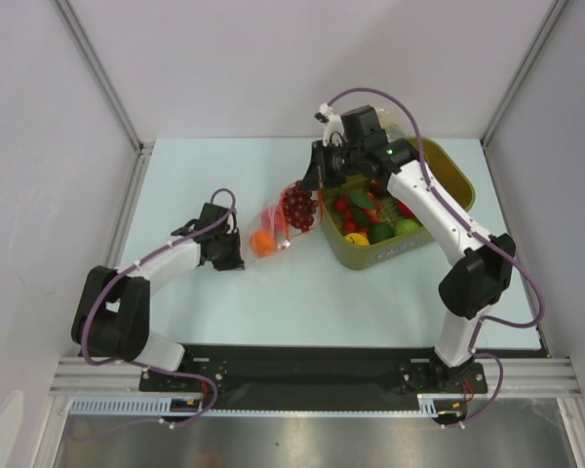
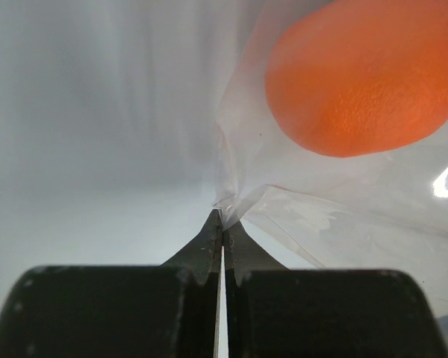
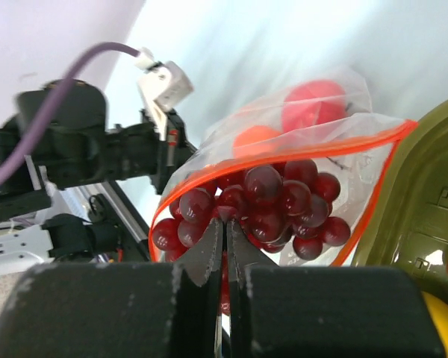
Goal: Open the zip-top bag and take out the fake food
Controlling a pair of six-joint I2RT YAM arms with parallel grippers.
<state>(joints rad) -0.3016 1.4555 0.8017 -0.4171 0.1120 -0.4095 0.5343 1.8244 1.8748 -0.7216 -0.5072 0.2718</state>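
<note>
Top external: left claw (image 2: 222, 220) at 8 o'clock pinches the bag, right claw (image 3: 225, 227) at 2 o'clock is shut above it (image 1: 273, 222); if you pull hard, a thin grip may slip.

Zip-top bag (image 1: 278, 222) between pincers: left gripper (image 2: 222, 218) at bag corner, right gripper (image 3: 225, 224) at bag mouth. Inside bag: fake orange (image 2: 358, 74) just beyond left gripper; grape bunch (image 3: 261, 201) directly ahead of right gripper; apple (image 3: 313, 104) behind grapes. Tub (image 1: 409, 252) right of right gripper, beside bag.

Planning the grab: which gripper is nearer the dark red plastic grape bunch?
Right gripper: shut beside the grape bunch, above the clear zip-top bag's mouth. Left gripper: pinching its far corner.
</note>
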